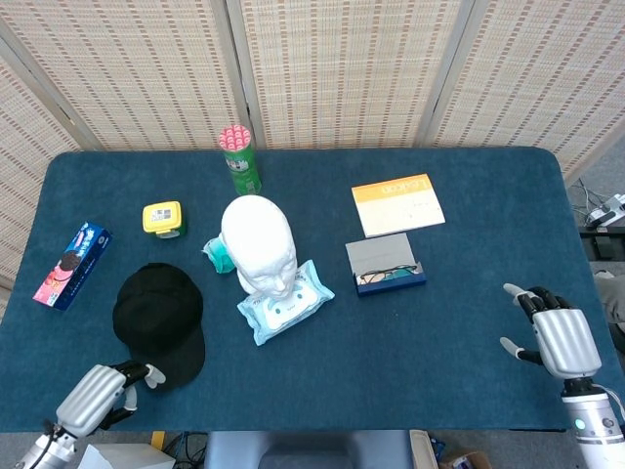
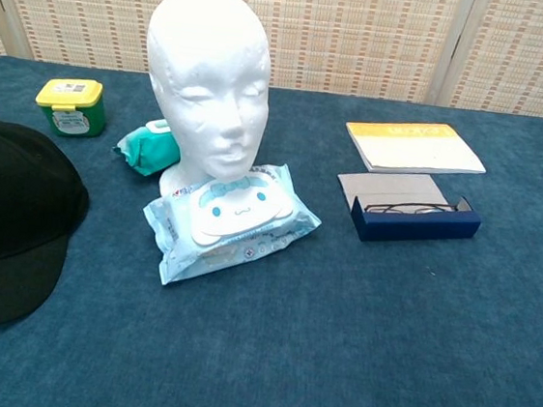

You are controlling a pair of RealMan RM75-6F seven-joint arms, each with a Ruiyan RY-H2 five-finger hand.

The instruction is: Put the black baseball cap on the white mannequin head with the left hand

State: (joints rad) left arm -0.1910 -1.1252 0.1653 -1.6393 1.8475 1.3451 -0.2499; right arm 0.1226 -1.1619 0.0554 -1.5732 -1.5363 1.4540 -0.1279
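The black baseball cap (image 1: pixel 158 322) lies flat on the blue desk (image 1: pixel 459 332), left of centre toward the near edge, brim pointing to the near side. The white mannequin head (image 1: pixel 258 242) stands upright just right of the cap and apart from it, bare on top. The left robot hand (image 1: pixel 98 396) sits at the near left edge of the desk, its fingertips (image 1: pixel 148 372) just beside the brim of the cap; contact cannot be confirmed, and the fingers are apart, holding nothing. The right robot hand (image 1: pixel 557 335) is at the near right edge, well apart from all items, fingers spread and empty. A pack of wet wipes (image 1: pixel 284 301) lies against the near side of the mannequin head, with a teal pouch (image 1: pixel 217 254) at its left. Further items noted: yellow container (image 1: pixel 162 218), cookie box (image 1: pixel 72 264), green can (image 1: pixel 239 160), orange booklet (image 1: pixel 396 204), glasses case (image 1: pixel 385 264).
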